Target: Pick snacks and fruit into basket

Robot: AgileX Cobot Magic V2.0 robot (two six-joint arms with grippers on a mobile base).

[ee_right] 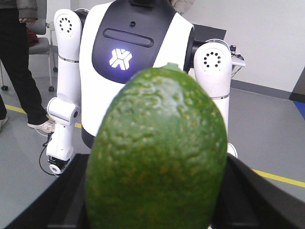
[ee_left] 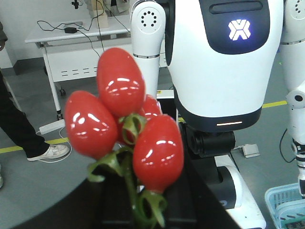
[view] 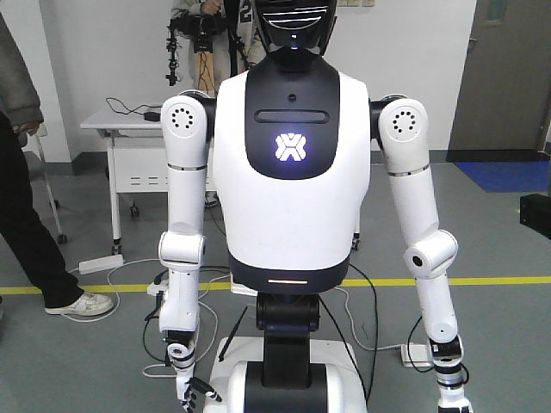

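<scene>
In the left wrist view my left gripper (ee_left: pixel 143 202) is shut on the green stem of a bunch of glossy red oval fruits (ee_left: pixel 157 152), held up close to the camera. In the right wrist view my right gripper (ee_right: pixel 157 210) is shut on a bumpy green oval fruit (ee_right: pixel 157 152) that fills most of the frame. A corner of the light blue slatted basket (ee_left: pixel 286 205) shows at the bottom right of the left wrist view, on the floor side. No snack pouches are in view. Neither gripper shows in the front view.
A white and black humanoid robot (view: pixel 293 172) stands directly ahead, arms hanging down. A person (view: pixel 21 215) stands at the left. A white table (view: pixel 129 125) with cables is behind. Cables and a power strip (view: pixel 102 263) lie on the floor by a yellow line (view: pixel 499 280).
</scene>
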